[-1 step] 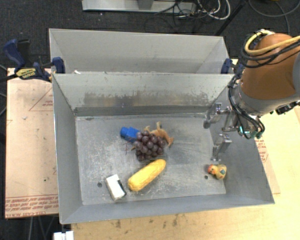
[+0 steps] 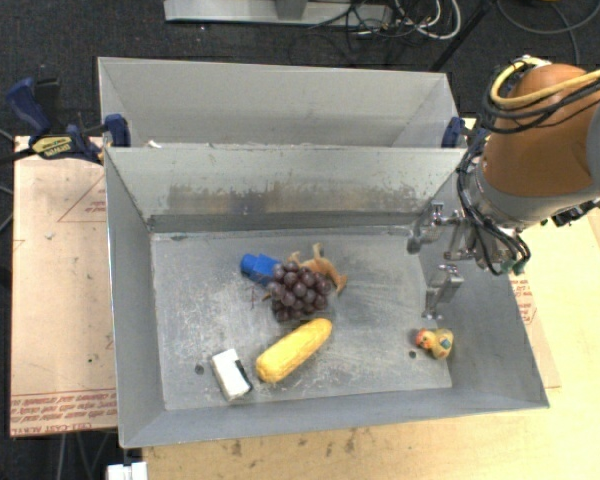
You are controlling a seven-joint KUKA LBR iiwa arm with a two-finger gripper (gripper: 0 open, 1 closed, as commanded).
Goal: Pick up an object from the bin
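Roughly: small yellow-orange toy point(image 2: 433, 343) sits just beyond gripper point(image 2: 436, 313) tip, nearside, not touching; how far it's open, can't tell.

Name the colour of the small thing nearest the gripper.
Yellow and orange; the small toy beside the gripper shows best in the camera view.

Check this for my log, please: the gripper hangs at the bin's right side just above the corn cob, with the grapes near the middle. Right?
Not quite. The camera view shows the gripper at the right side of the bin just above a small yellow-and-orange toy, not the corn cob, which lies by the grapes near the middle.
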